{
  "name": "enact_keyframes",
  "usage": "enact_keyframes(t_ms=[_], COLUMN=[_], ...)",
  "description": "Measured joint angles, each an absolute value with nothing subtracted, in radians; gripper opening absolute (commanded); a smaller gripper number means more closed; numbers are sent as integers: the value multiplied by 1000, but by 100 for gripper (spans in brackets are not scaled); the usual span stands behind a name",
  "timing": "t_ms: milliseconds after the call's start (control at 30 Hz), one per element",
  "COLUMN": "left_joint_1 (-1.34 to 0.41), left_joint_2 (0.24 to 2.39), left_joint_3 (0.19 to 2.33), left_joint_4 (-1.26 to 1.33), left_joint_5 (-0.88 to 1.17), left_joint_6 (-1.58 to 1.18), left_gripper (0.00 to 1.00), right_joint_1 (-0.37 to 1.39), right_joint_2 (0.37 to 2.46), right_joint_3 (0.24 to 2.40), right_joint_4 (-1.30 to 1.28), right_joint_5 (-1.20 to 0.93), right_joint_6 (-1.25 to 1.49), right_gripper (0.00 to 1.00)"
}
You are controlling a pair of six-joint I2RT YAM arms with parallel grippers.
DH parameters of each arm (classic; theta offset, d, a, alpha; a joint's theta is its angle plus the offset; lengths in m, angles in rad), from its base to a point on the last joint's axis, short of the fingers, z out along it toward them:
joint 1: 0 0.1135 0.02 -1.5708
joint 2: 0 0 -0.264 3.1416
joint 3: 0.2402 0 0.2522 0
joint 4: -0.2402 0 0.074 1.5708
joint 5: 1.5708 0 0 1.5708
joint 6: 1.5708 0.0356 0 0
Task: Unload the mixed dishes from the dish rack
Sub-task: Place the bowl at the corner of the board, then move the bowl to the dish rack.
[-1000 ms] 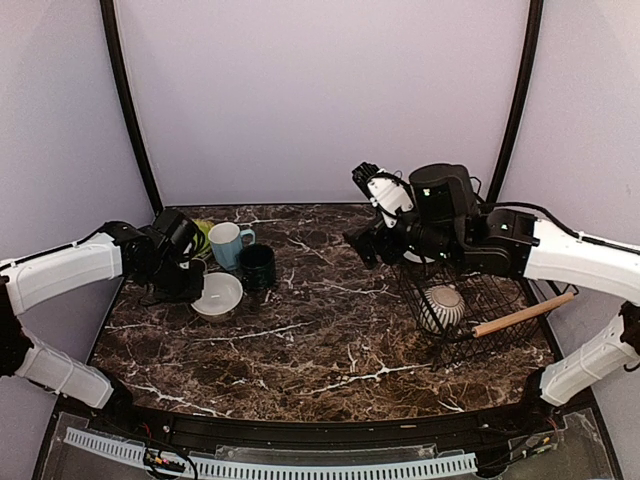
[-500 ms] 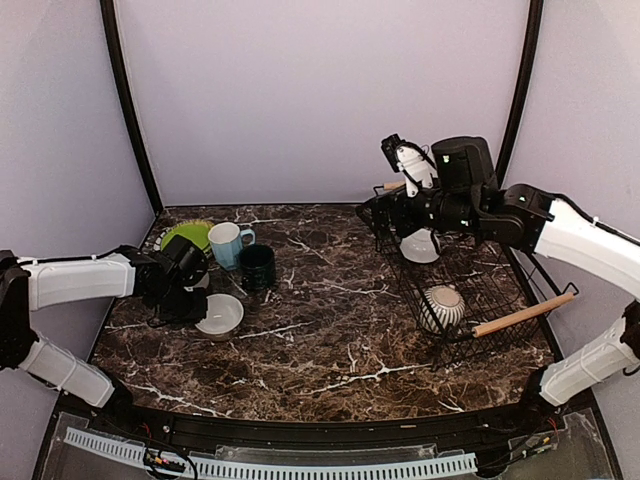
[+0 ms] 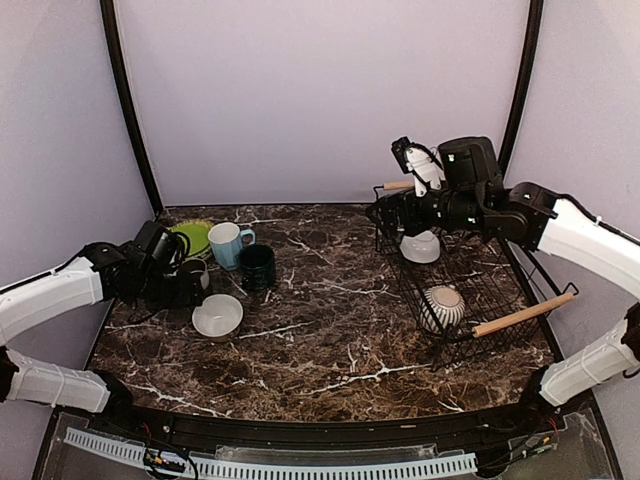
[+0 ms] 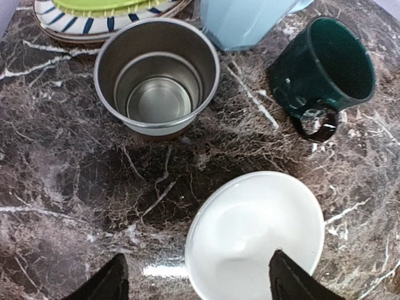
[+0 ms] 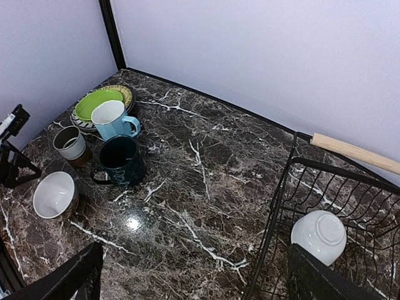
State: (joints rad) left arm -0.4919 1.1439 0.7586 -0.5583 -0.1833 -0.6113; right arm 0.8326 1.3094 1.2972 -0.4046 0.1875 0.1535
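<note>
A white bowl (image 3: 217,317) (image 4: 256,237) stands upright on the marble, and my left gripper (image 3: 192,292) (image 4: 199,284) hovers open just above its left rim, holding nothing. Behind it stand the small grey cup (image 4: 156,75), light blue mug (image 3: 228,243) and dark green mug (image 3: 257,266). The lime-green plate (image 3: 190,237) lies on the striped plate (image 4: 62,15). At the right, the dish rack (image 3: 480,290) holds an overturned white bowl (image 3: 421,246) (image 5: 319,236) and a striped grey bowl (image 3: 441,307). My right gripper (image 3: 385,212) (image 5: 197,281) is open and empty, high over the rack's left edge.
The rack has a wooden handle (image 3: 522,314) at its near right and another (image 5: 353,153) at its far side. Black frame posts stand at both back corners against the lilac walls. Bare marble (image 3: 340,320) lies between the dishes on the left and the rack.
My left gripper has opened, leaving the white bowl on the table, and has drawn back to the left. My right arm has swung right and up, over the rack.
</note>
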Motion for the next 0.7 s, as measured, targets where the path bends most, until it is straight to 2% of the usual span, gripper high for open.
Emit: enact_keyframes(t_ms=[133,300,533,700], left_joint_1=[-492,-492,-492,-492], left_joint_2=[1057,1064,1326,1473], left_joint_3=[870,1161,1615,1667], left_joint_4=[-629,-631,-562,-523], left_joint_5=[-189,-129,54,101], left_joint_6=[-590,-504,-376,-294], left_gripper=[88,93,94,94], right_joint_1=[785,662,494,380], right_joint_2=[1310,1313,1352,1377], right_joint_3=[1297,1287,1255,1203], right_joint_4=[-422,-424,-422,-409], right_joint_5=[172,104,-36,-140], right_joint_6=[171,261,459,604], right_gripper=[99,99,99,99])
